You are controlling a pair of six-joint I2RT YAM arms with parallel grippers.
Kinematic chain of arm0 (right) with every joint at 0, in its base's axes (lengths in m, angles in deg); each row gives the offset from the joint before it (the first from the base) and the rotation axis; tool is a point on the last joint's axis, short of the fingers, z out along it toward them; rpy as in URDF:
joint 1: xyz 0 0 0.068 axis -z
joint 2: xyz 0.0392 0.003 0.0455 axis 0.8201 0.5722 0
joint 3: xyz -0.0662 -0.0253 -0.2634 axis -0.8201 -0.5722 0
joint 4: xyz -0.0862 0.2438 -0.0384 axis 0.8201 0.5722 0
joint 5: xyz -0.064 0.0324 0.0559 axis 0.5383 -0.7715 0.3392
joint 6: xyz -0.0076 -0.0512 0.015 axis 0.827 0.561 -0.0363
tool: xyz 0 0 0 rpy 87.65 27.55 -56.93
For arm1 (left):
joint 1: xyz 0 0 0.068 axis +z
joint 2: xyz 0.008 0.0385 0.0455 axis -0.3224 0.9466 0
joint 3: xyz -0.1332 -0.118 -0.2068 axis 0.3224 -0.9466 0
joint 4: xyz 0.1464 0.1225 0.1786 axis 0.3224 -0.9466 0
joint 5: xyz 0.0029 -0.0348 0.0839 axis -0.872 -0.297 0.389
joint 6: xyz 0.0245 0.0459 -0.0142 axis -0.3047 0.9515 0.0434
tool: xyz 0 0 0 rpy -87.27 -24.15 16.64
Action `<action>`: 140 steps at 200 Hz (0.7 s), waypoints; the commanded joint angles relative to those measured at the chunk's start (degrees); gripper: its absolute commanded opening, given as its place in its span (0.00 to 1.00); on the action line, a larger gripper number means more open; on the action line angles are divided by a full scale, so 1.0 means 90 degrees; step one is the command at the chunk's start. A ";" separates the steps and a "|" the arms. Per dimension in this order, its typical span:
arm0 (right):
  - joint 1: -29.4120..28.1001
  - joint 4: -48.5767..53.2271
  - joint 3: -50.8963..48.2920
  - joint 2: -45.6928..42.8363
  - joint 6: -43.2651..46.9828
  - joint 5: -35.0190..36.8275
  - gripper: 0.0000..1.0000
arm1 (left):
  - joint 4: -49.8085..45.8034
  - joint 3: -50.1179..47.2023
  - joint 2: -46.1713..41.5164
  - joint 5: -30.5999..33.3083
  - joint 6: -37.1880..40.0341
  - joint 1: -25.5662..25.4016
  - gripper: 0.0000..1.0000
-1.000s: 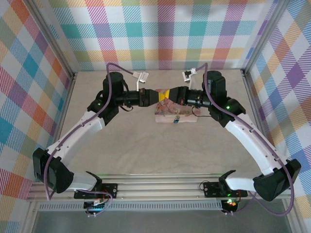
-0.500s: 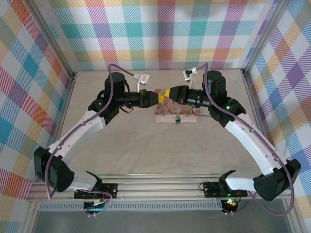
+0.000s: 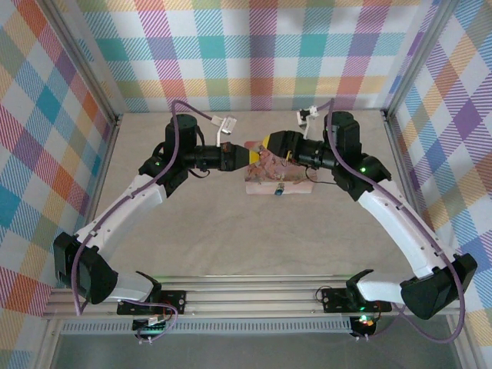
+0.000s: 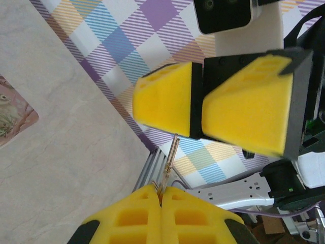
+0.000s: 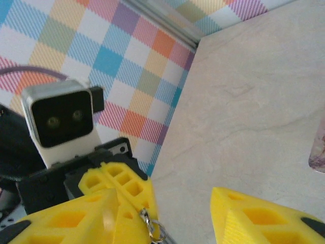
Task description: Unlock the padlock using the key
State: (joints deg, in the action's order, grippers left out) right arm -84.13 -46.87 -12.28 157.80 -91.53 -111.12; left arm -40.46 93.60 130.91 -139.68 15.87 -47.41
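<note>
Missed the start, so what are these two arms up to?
The left gripper is shut on the key, holding it in the air near the box. The right gripper faces it tip to tip with its jaws open. The padlock sits at the box's near edge, not yet touched by either arm.

Box (image 3: 288, 181) on the table (image 3: 231, 238), far of centre. Padlock (image 3: 280, 188) at the box's near edge. Left gripper (image 3: 247, 156) just left of the box's far-left corner, with the key (image 4: 170, 158) between its pads. Right gripper (image 3: 267, 144) over the box's far-left corner, just behind the left gripper, tips nearly meeting.
</note>
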 commanded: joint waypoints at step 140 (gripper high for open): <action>0.0032 -0.0115 0.0314 0.0471 -0.0675 -0.0967 0.40 | -0.1431 0.0804 0.0172 0.0142 0.1633 0.0056 0.00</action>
State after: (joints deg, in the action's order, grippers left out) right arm -83.59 -46.76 -11.25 161.41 -96.56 -116.98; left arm -50.58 98.29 132.01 -138.63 28.11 -47.19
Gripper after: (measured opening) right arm 0.403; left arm 0.047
